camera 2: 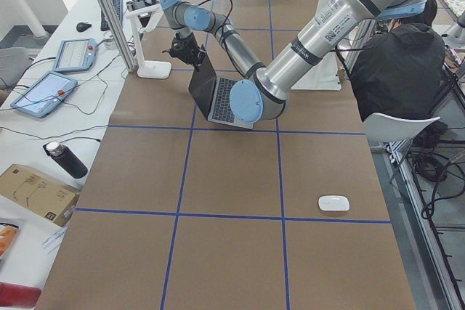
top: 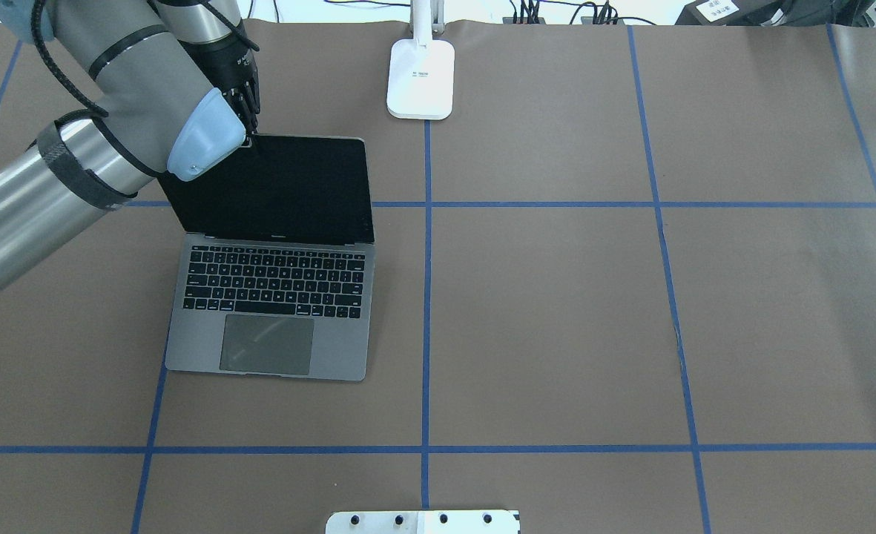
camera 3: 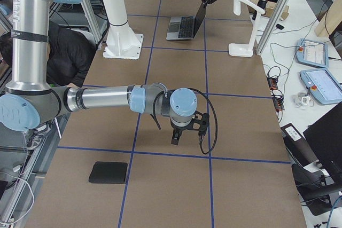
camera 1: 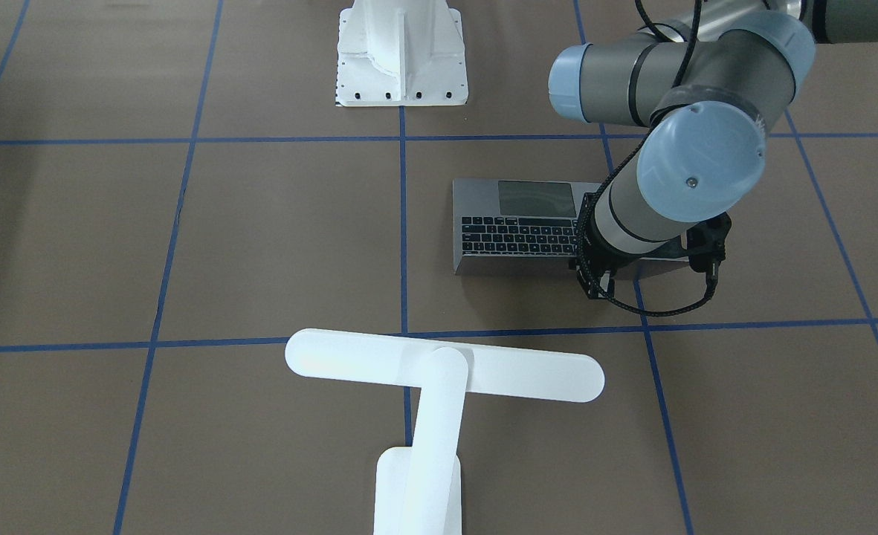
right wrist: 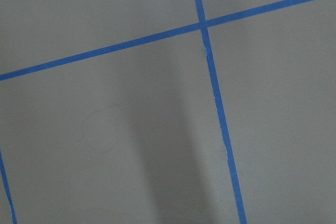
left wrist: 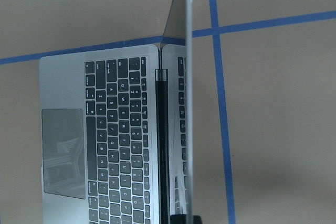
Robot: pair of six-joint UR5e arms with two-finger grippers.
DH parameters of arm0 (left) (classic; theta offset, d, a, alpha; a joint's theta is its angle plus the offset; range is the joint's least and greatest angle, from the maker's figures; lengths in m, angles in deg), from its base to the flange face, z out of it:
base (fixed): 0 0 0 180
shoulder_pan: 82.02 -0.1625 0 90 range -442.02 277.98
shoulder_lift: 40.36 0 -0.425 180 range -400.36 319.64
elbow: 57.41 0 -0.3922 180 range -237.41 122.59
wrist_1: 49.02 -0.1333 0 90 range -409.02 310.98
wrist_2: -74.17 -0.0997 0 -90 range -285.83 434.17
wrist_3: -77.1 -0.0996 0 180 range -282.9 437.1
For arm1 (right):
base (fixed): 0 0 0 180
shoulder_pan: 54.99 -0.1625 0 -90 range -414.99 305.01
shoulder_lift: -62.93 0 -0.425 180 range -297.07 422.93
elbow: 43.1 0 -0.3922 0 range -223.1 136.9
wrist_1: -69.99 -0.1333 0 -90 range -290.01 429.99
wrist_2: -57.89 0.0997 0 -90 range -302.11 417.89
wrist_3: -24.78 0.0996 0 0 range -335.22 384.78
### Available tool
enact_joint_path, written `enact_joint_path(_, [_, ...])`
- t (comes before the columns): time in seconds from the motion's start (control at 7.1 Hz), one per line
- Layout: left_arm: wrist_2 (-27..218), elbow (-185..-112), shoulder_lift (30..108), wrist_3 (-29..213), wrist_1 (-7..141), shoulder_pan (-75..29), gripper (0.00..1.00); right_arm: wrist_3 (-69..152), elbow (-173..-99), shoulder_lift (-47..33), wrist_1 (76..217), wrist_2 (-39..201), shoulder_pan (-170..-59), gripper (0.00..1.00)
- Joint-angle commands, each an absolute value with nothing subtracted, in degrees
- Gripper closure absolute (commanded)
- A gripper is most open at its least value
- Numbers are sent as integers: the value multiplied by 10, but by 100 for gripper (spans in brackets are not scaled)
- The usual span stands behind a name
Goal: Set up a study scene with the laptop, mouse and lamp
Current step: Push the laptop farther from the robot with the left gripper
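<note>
**At the middle of the lid's top edge: left arm setting the laptop screen**

At the middle of the screen's top edge, the left arm's fingers point(top: 250, 119) are sitting narrow and close together. The wrist view is showing the lid edge-on, running straight between them. So the left gripper point(top: 252, 138) appears to be pinching the lid's upper edge near its middle. The laptop point(top: 274, 304) is resting open on the left half of the table point(top: 630, 311), just left of the centre tape line point(top: 426, 297). Its keyboard is facing the robot and its screen is leaning a little past upright.

By my reading, the arm is setting the screen angle, and the laptop part of the task is nearing its end. The next move is calling for a clean parting of the fingers and a lift straight off the edge. Any sideways drag could be swinging the lid or skidding the thin base.

Further out, the lamp point(top: 421, 78) is standing at the far edge near the centre line. Its base is sitting just beyond the lid's right corner but apart from it, so a retreat to that side is risking a brush. The mouse point(camera 2: 333, 202) is lying well apart at the table's left end, toward the robot's edge, not yet fetched. The right gripper point(camera 3: 177, 136) is hanging over bare table far to the right, and it is parted wide. A black mouse pad point(camera 3: 108, 172) is lying beyond it. A white pedestal point(camera 1: 401, 52) is standing at the robot's base, and a person point(camera 2: 396, 70) is sitting beside it.
</note>
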State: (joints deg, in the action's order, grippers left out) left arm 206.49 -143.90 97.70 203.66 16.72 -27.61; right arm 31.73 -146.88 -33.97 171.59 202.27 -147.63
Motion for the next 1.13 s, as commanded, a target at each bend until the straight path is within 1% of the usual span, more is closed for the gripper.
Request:
enact_joint_path(0.0, [2068,-1429,975,2091,187,-275,100,317,-1461,-331,1716,2022,-1476,1])
enact_joint_path(0.99, [2070,-1430,972,2128,196,-275,100,317,-1452,-324,1715,2022,-1476,1])
